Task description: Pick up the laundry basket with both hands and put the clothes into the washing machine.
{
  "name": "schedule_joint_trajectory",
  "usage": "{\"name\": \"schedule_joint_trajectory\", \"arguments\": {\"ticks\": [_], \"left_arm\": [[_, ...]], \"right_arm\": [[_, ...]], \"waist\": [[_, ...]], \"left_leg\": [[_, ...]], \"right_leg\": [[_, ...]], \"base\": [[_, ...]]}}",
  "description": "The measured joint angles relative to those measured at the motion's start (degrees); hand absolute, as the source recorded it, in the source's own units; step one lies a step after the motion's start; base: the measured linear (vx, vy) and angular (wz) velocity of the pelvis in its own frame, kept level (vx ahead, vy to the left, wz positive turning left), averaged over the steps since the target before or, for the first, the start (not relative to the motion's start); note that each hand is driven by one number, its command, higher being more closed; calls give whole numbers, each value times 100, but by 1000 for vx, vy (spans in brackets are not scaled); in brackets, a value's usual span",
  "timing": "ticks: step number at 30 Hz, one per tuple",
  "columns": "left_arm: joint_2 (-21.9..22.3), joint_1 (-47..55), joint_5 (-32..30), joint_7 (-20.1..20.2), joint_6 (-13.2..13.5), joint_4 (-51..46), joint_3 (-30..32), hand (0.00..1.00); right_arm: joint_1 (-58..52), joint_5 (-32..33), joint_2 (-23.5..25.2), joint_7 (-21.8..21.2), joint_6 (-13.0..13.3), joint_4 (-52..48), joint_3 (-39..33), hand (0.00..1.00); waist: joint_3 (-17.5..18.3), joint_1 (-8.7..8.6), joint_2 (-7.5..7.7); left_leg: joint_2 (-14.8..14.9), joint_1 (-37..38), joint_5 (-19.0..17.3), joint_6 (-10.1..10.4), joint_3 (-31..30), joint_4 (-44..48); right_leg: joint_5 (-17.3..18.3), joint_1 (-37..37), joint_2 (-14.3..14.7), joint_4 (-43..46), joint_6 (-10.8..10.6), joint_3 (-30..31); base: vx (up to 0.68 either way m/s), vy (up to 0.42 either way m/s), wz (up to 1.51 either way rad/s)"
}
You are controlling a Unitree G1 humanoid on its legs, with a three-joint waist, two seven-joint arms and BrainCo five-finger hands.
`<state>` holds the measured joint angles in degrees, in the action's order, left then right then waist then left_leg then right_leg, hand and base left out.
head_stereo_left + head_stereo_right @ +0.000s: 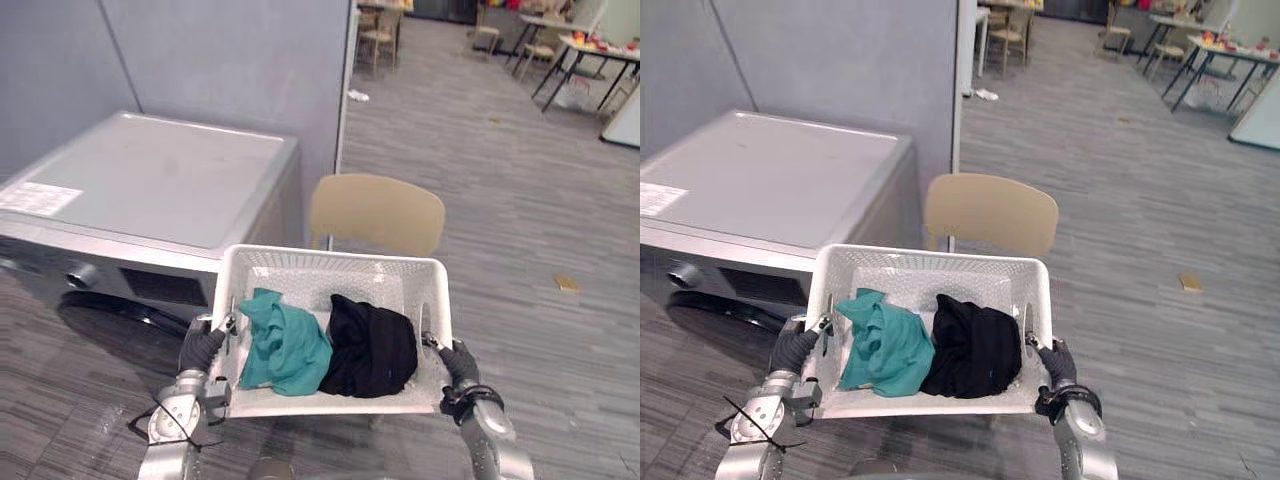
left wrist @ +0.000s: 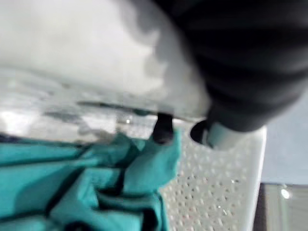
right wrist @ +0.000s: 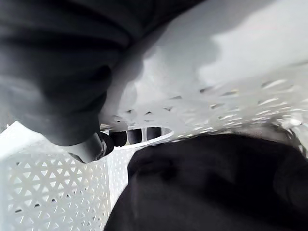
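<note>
The robot grips the white laundry basket (image 1: 335, 265) at its two short sides: the left hand (image 1: 200, 348) is curled round the left rim and the right hand (image 1: 458, 360) round the right rim. In the wrist views, dark fingertips (image 2: 163, 129) hook over the left edge and more fingertips (image 3: 134, 135) poke through the right handle slot. Inside, a crumpled teal garment (image 1: 285, 345) lies toward the left wall, touching a black garment (image 1: 372, 345) toward the right wall. A tan chair (image 1: 376, 212) stands just behind the basket's far edge. The washing machine (image 1: 150, 180) sits to the left, against a grey partition wall (image 1: 230, 60).
</note>
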<state>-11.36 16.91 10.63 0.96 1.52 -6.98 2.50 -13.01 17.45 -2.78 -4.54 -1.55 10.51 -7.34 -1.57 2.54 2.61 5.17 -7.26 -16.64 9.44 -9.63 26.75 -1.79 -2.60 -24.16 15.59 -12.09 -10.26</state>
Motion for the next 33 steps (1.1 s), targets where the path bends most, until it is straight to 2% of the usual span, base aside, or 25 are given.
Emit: {"name": "schedule_joint_trajectory", "arguments": {"ticks": [1, 2, 3, 4, 5, 6, 8, 9, 10, 12, 13, 16, 18, 20, 23, 25, 26, 31, 33], "left_arm": [[8, -30, 0, -12, -1, 1, -4, 100], [35, -39, 1, -23, 0, 2, 1, 100], [60, -36, 0, -25, 0, 2, 14, 100], [67, -45, -4, -26, 4, -5, 49, 100], [65, -48, -4, -28, 1, -3, 54, 100], [68, -43, -4, -31, -2, 2, 55, 100], [129, -40, -1, -60, -7, 32, 41, 100], [146, -48, 3, -65, -5, 55, 33, 100], [183, -99, 11, -81, -3, 158, 23, 100], [237, -310, 17, -89, -50, 445, -83, 100], [287, -393, 18, -103, -67, 554, -186, 100], [418, -578, 92, -227, -85, 684, -234, 100], [394, -970, 202, -313, -95, 904, -245, 100], [276, -1740, 425, -525, -81, 1269, -243, 100], [-51, -3101, 817, -822, 11, 1965, -232, 100], [-248, -3909, 1029, -1015, 94, 2464, -204, 100], [-362, -4133, 1133, -1096, 143, 2589, -178, 100], [-842, -5356, 1477, -1279, 291, 3347, -205, 100], [-950, -5796, 1470, -1338, 295, 3745, -235, 100]], "right_arm": [[-93, 0, 20, 3, 3, -151, 22, 100], [-161, -1, 1, 25, 3, -278, 37, 100], [-163, -3, -8, 39, 4, -292, 49, 100], [-131, -3, -15, 59, 5, -289, 82, 100], [-95, -3, -64, 62, 4, -288, 125, 100], [-98, -3, -76, 65, 3, -288, 149, 100], [-86, -2, -174, 66, -4, -288, 156, 100], [-79, -1, -232, 66, -4, -288, 157, 100], [-53, -1, -277, 65, -4, -260, 161, 100], [56, 34, -426, 66, -1, -37, 124, 100], [192, 118, -591, 66, -4, 163, 120, 100], [783, 176, -921, 65, -89, 614, 165, 100], [1255, 198, -1096, 67, -136, 845, 191, 100], [2259, 224, -1402, 107, -139, 1312, 329, 100], [3885, 285, -1858, 313, -146, 2015, 667, 100], [4797, 408, -2014, 492, -152, 2407, 887, 100], [5108, 437, -2027, 583, -155, 2498, 981, 100], [6148, 449, -2028, 949, -157, 2658, 1133, 100], [6398, 452, -2027, 1036, -157, 2798, 1151, 100]], "waist": [[15, -15, 22], [54, 0, 9], [64, 33, -52], [43, 126, -184], [26, 97, -205], [22, 71, -202], [21, -10, -198], [28, -14, -184], [30, -10, -116], [12, -48, -177], [-19, -55, -274], [-156, -15, -385], [-306, -1, -388], [-574, 5, -371], [-1110, 33, -357], [-1399, 165, -357], [-1509, 164, -364], [-1896, 163, -378], [-1901, 160, -381]], "left_leg": [[-51, -13, -31, -61, 135, 39], [-41, -7, -96, -182, 376, 42], [-8, -1, -117, -249, 486, 18], [130, 6, -58, -391, 725, -75], [209, -10, -31, -434, 853, -84], [222, -12, -22, -438, 858, -83], [301, -60, 43, -393, 816, -92], [310, -90, 79, -355, 805, -121], [260, -113, 219, -251, 803, -307], [314, -146, 552, -140, 590, -774], [392, -175, 841, -76, 495, -1143], [541, -150, 1491, 41, 513, -1876], [596, -255, 1707, 72, 525, -2063], [602, -540, 1927, 86, 542, -2195], [559, -934, 2135, 87, 688, -2283], [560, -1128, 2234, 79, 843, -2283], [559, -1190, 2252, 77, 872, -2280], [562, -1563, 2396, 107, 967, -2274], [583, -1729, 2432, 139, 983, -2271]], "right_leg": [[-105, 38, -92, -54, 115, 44], [-351, 169, -92, -160, 452, 73], [-510, 253, -53, -256, 656, 65], [-587, 473, 21, -222, 783, 1], [-212, 702, 133, 367, 600, -201], [64, 738, 198, 637, 531, -305], [978, 764, 592, 1152, 481, -350], [1166, 757, 683, 1110, 481, -344], [1384, 659, 726, 760, 347, -352], [1329, 591, 894, 389, 284, -586], [1269, 636, 995, 260, 357, -696], [1164, 907, 1139, 238, 446, -825], [1138, 1061, 1190, 276, 488, -878], [1087, 1489, 1181, 421, 568, -848], [1026, 2182, 1088, 752, 611, -669], [945, 2561, 1082, 881, 649, -487], [941, 2681, 1077, 946, 652, -430], [923, 3233, 1026, 1238, 681, -352], [883, 3403, 1040, 1241, 728, -351]], "base": [[-141, 306, -62], [-149, 285, -74], [-153, 213, -108], [-136, 151, -102], [-124, 92, -84], [-99, 34, -42], [-60, -34, -8], [-51, -122, 1], [-68, -205, 20], [-56, -186, 41], [-19, -164, 36], [23, -172, 18], [-39, -97, 19], [-122, -33, -2], [-191, 16, -18], [-189, 1, -36], [-170, -23, -26], [-84, -38, -5], [-45, -20, -5]]}}
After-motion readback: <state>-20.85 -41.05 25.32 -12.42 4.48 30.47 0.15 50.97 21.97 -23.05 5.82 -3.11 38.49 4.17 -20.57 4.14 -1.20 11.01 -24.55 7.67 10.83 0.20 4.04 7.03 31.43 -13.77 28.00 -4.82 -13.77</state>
